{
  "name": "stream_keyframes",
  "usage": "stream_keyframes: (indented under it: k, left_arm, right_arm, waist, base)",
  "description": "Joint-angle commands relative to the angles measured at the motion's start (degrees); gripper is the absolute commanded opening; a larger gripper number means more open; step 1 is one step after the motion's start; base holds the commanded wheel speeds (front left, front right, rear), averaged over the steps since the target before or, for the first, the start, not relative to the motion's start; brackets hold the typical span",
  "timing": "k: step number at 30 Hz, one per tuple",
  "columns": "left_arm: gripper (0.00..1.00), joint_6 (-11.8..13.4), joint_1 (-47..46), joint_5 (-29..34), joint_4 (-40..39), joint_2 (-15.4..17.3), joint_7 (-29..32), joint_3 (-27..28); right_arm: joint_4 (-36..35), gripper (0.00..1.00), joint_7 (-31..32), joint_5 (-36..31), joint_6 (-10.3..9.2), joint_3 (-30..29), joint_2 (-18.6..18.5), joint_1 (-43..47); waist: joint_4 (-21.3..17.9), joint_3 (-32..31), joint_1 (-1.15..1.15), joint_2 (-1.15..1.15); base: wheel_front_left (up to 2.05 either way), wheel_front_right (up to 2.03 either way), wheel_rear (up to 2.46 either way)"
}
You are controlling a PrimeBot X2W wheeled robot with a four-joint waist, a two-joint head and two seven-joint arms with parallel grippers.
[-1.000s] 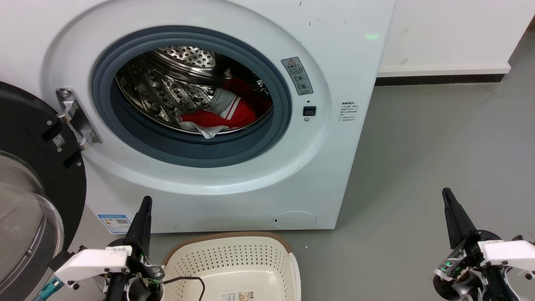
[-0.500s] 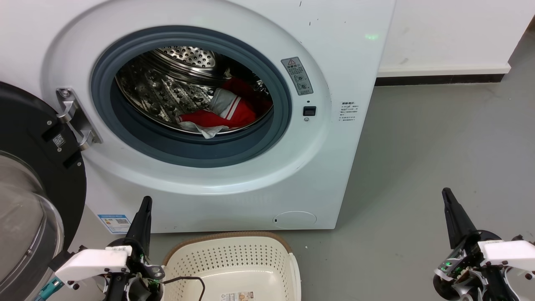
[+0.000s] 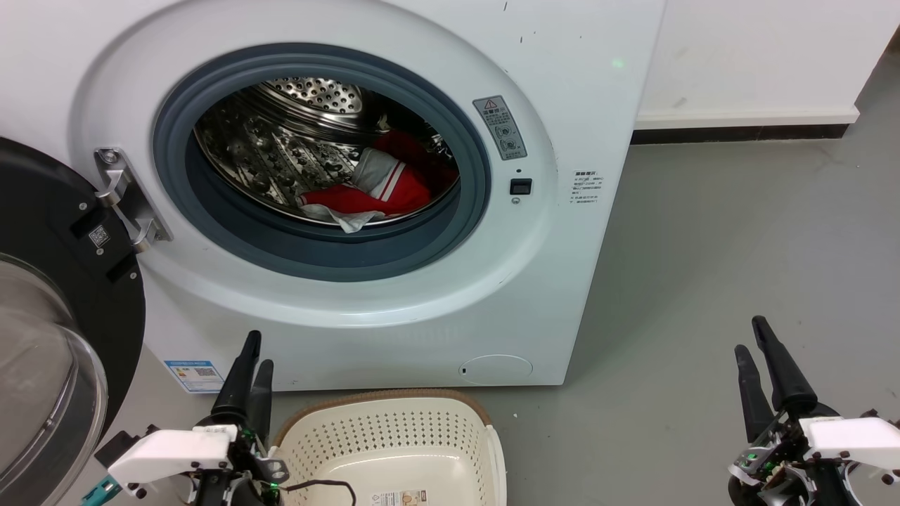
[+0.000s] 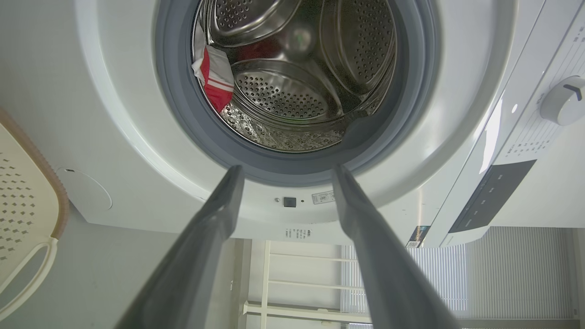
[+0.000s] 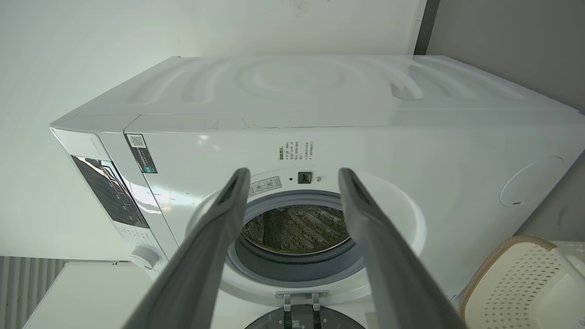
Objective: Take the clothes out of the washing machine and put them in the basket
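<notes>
Grey floor [image 3: 703,246] meets a white wall, and the washing machine [image 3: 583,91] stands on it with its black-framed glass door [image 3: 49,295] swung wide to the left. In the steel drum [image 3: 274,154] the clothes [image 3: 383,190], red with white panels, lie heaped low and to the right. The basket [image 3: 383,397] sits on the floor just before the washer. The left gripper [image 3: 258,350] hovers just beside the basket's left rim, fingers parted and holding nothing. The right gripper [image 3: 749,336] hangs well off to the right over the floor, likewise parted and empty.
</notes>
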Motion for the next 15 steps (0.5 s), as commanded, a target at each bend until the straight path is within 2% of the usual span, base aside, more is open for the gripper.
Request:
stream_keyframes:
  k: [1,9,15]
  left_arm:
    - [1.0,-0.01,-1.45,0.5,-1.28,0.08,-0.66,-0.68]
    - [1.0,-0.01,-1.86,4.11,-2.84,0.09,-2.86,-1.47]
    - [1.0,-0.02,-2.07,10.49,-3.93,0.09,-4.37,-1.69]
  right_arm:
    - [-1.81,1.0,-0.56,-0.81,0.01,0.39,-0.03,-0.29]
    - [-4.2,1.0,-2.77,-5.55,0.01,1.12,-0.02,1.13]
    - [-5.82,1.0,-4.28,-13.35,0.01,1.71,-0.01,2.14]
  waist:
    - [0.01,0.02,0.0,0.0]
    - [0.03,0.06,0.0,0.0]
    - [0.07,0.05,0.0,0.0]
  base:
    - [0.0,0.0,0.0]
    - [0.0,0.0,0.0]
    - [0.0,0.0,0.0]
